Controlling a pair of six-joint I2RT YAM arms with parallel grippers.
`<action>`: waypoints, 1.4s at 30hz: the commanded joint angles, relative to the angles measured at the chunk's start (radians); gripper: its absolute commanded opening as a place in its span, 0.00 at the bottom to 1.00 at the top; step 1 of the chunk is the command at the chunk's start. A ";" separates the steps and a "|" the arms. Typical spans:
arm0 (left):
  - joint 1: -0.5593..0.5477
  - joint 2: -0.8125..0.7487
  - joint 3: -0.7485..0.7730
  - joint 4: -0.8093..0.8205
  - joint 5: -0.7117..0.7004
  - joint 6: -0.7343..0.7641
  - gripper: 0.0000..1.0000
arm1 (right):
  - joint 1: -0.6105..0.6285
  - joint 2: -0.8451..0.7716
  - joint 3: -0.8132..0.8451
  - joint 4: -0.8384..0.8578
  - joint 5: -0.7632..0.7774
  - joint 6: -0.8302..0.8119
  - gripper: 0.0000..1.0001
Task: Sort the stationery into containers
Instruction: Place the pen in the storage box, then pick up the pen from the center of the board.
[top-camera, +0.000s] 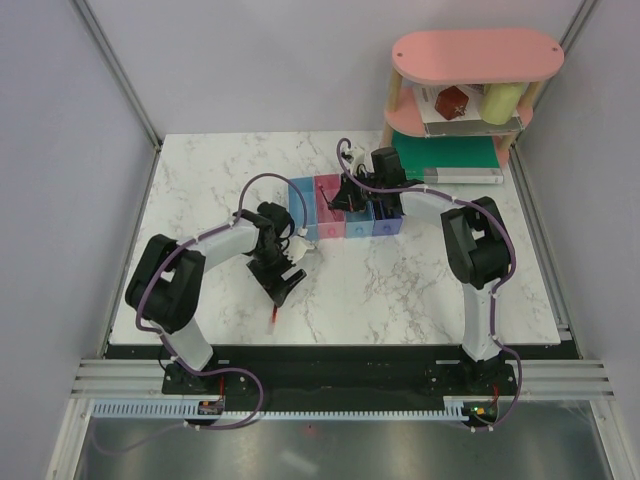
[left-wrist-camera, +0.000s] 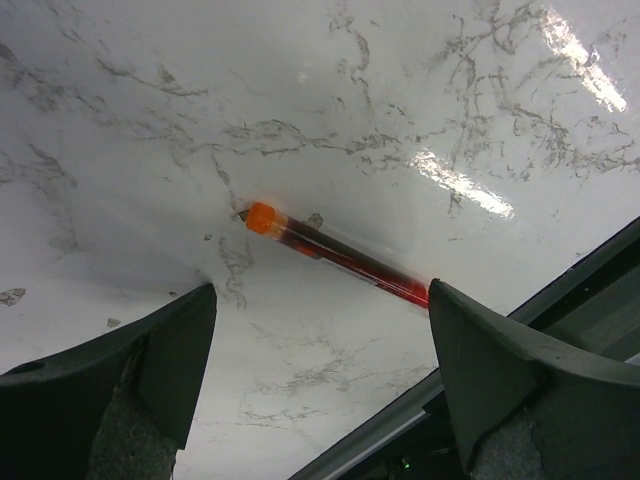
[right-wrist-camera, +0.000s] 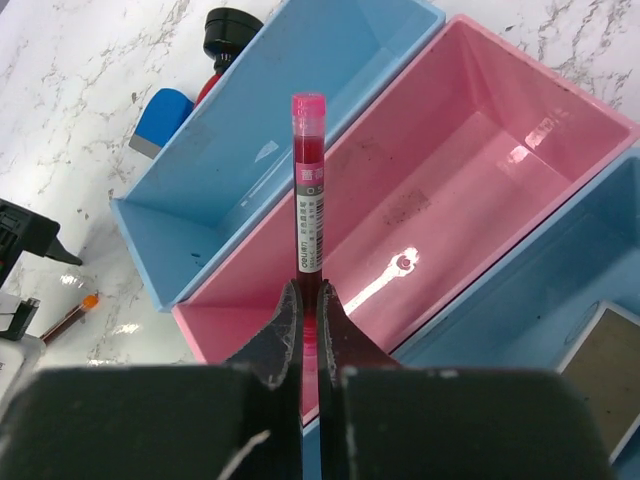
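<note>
**Claws on two pens: one clamped above the bins, one spread over the table**

Right gripper (right-wrist-camera: 310, 300) is clamping the lower end of a red pen (right-wrist-camera: 308, 190). It is holding the pen out over the row of bins, with the tip hanging above the wall shared by the blue bin (right-wrist-camera: 300, 110) and the pink bin (right-wrist-camera: 450, 200). With the grip sitting so far down the barrel, a release from here is risking a tumble across that divider or into the wrong bin.

Left gripper (left-wrist-camera: 320, 300) is hovering with its jaws wide apart over an orange-capped pen (left-wrist-camera: 340, 258). This pen is lying flat on the table (left-wrist-camera: 400, 100), near the front edge and nearly along the line between the two fingers. A closing move is therefore threatening to shove it endwise, or set it rolling towards the edge, rather than pinching it.

Beside the blue bin, the blue eraser (right-wrist-camera: 160, 118) and red-black stub (right-wrist-camera: 225, 35) are lying unsorted.
</note>
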 joint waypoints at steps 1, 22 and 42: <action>-0.017 0.021 -0.013 0.029 0.019 -0.031 0.91 | 0.003 -0.039 -0.005 0.006 -0.007 -0.035 0.11; -0.089 0.087 -0.021 0.045 -0.019 -0.149 0.73 | -0.031 -0.272 0.092 -0.229 0.031 -0.141 0.47; -0.154 0.181 -0.008 0.029 -0.065 -0.187 0.02 | -0.053 -0.392 0.139 -0.338 0.059 -0.173 0.46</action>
